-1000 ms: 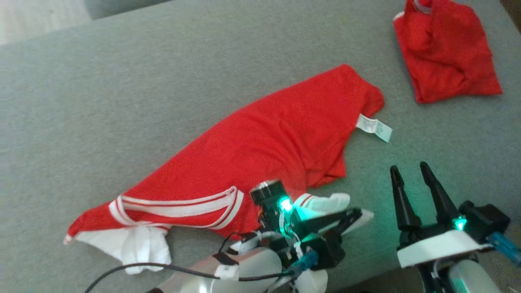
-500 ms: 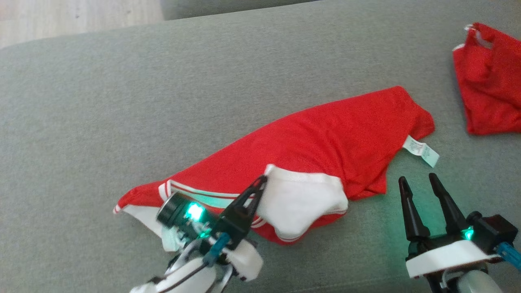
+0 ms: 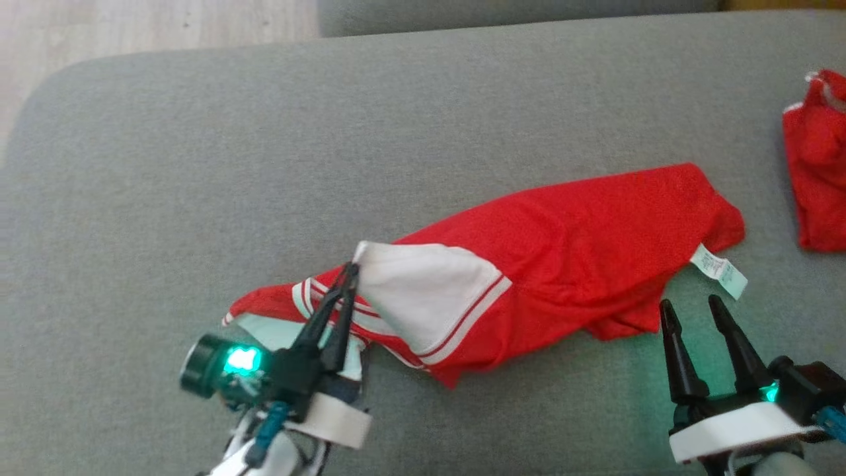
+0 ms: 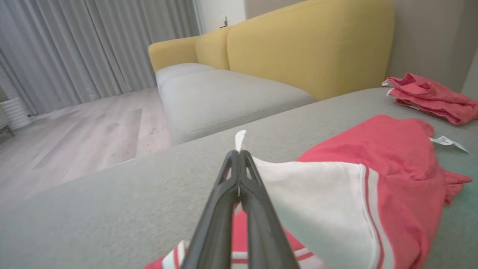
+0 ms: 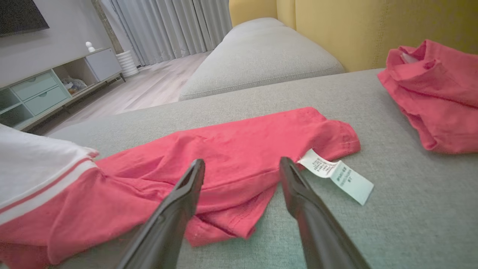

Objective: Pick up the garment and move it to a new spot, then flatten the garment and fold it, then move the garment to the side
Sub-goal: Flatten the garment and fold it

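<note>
Garment sleeve clamped in left jaws; right jaws apart beside label; red cloth beyond.

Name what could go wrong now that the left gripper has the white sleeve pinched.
The left gripper grips just the corner of the white sleeve, so the fabric may slip free under a pull. The right gripper is open beside the red garment, holding nothing; a one-sided pull would likely bunch it rather than flatten it.
</note>
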### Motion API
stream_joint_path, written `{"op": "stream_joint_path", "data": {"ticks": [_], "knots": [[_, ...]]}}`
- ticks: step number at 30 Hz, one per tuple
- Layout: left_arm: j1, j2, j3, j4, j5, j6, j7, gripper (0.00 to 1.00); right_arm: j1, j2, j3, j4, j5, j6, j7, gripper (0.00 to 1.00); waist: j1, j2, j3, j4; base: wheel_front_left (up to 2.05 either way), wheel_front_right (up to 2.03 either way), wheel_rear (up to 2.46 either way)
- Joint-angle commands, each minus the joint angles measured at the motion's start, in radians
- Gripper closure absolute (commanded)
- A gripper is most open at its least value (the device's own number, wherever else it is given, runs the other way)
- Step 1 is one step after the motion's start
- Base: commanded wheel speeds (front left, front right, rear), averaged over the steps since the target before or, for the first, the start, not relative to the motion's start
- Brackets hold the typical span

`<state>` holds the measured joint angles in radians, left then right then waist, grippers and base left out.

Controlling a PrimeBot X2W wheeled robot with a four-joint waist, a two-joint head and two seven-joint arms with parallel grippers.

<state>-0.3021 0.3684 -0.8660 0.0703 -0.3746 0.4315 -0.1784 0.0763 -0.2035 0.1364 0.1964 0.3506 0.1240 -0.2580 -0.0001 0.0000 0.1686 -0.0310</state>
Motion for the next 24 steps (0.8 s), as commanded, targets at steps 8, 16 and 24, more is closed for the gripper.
{"op": "stream_joint_path", "data": {"ticks": [8, 16, 24], "knots": [[0.109, 0.039, 0.064, -0.047, -0.177, -0.06, 0.056, 1.0, -0.015, -0.035, 0.017, -0.032, -0.012, 0.007, -0.004, 0.0, 0.0001, 0.0, -0.009, 0.029, 0.0, 0.0, 0.0], [0.152, -0.012, 0.059, 0.015, -0.266, -0.107, 0.055, 0.0, -0.008, -0.033, 0.022, -0.032, -0.012, 0.007, -0.004, 0.0, 0.0001, 0.0, -0.004, 0.035, 0.0, 0.0, 0.0], [0.098, -0.035, 0.084, 0.055, -0.288, -0.129, 0.038, 0.0, -0.013, -0.034, 0.032, -0.031, -0.01, 0.007, -0.004, 0.0, 0.0001, 0.0, 0.002, 0.026, 0.0, 0.0, 0.0]]}}
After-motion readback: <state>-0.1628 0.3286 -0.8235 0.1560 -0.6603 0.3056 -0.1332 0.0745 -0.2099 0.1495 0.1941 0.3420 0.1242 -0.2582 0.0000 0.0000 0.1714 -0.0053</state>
